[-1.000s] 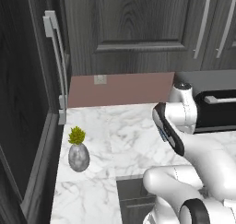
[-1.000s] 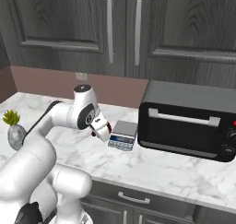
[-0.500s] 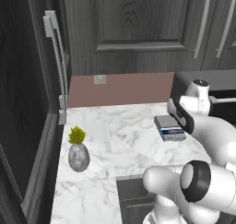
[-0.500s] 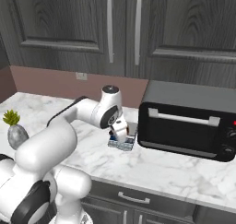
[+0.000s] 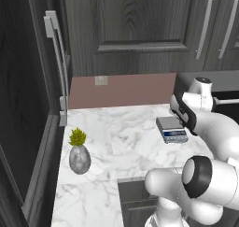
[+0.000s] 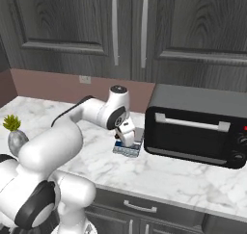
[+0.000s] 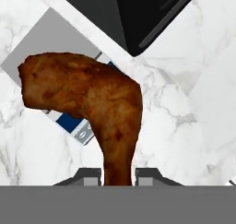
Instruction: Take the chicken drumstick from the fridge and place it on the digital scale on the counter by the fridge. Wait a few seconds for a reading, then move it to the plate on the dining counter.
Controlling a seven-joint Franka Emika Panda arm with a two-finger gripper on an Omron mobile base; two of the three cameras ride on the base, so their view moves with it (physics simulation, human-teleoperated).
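Hand clamped on chicken drumstick, hanging over digital scale; no readable writing.

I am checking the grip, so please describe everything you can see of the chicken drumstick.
The drumstick is glossy reddish-brown cooked meat with darker mottled patches. It has a broad, rounded meaty end and a thinner shank. The gripper is shut on the shank, and the meaty end points away from it. In the hand view it hangs over the scale and hides part of its grey platform and blue display; whether it touches the scale cannot be told. The scale stands on the marble counter, near the black toaster oven.
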